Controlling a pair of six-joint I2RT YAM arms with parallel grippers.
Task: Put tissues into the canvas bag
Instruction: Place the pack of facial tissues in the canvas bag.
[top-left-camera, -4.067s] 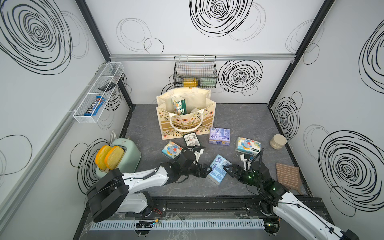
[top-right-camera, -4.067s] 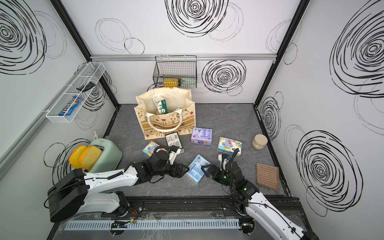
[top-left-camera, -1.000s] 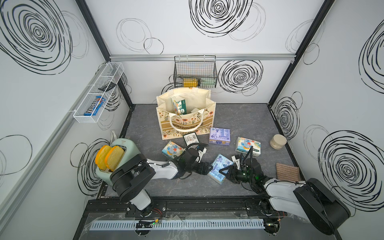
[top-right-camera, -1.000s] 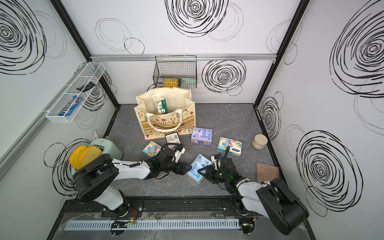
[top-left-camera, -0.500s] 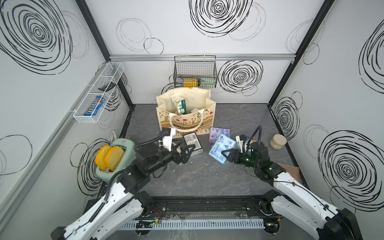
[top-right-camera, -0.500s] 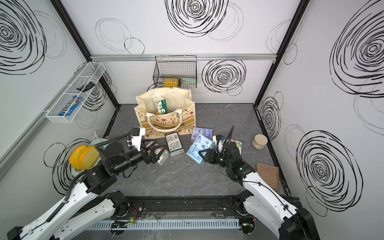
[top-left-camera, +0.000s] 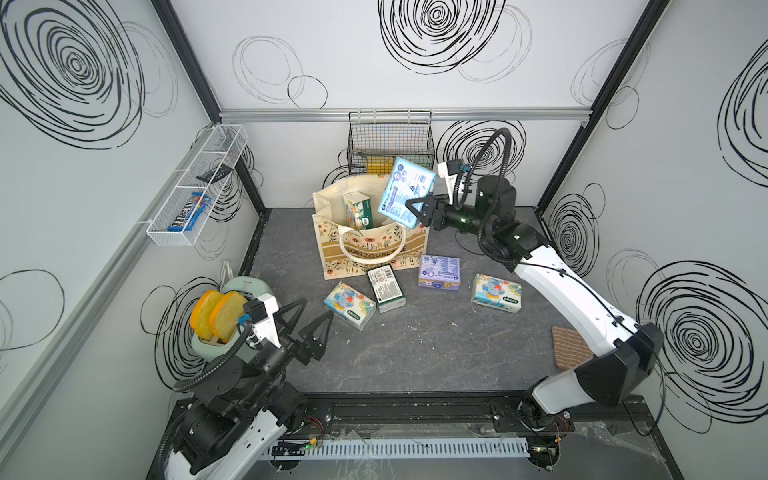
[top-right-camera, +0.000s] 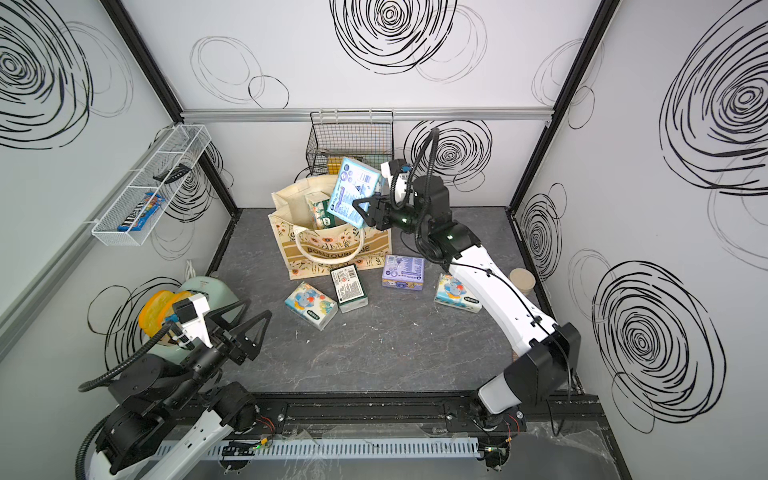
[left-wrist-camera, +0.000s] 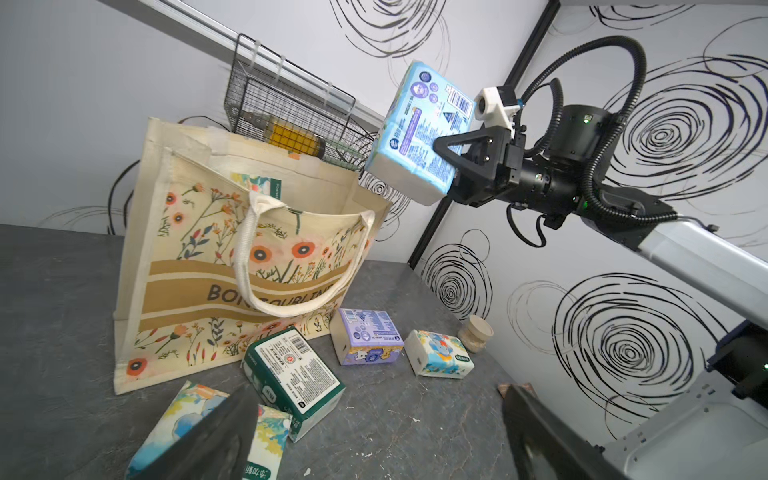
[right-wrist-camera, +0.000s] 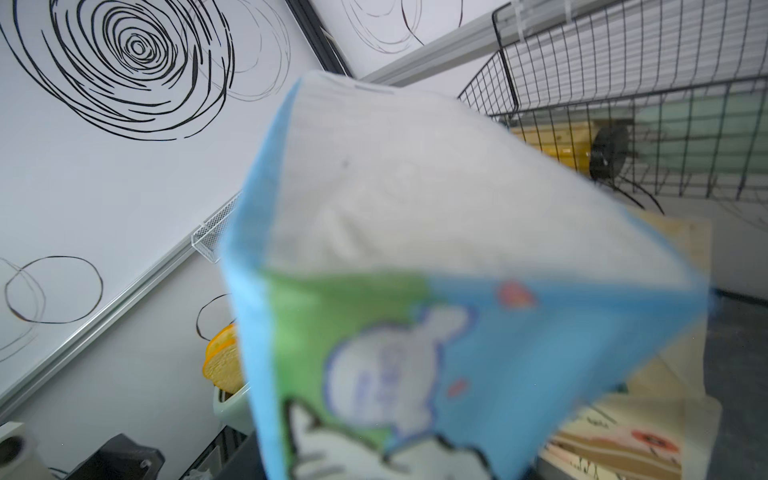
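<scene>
— Where is the light blue pack (top-left-camera: 405, 193)?
— Clamped between the right gripper's (top-left-camera: 411, 205) jaws, tilted, in the air by the canvas bag's (top-left-camera: 370, 253) far right corner. I can't quite tell whether it is over the mouth or just outside the rim.
— And the left gripper (top-left-camera: 318, 307)?
— Jaws wide apart, holding nothing, raised beside the toaster (top-left-camera: 245, 286). A green pack (top-left-camera: 357, 212) stands inside the bag, and a purple pack (top-left-camera: 439, 271) lies on the table (top-left-camera: 415, 353) before it.
</scene>
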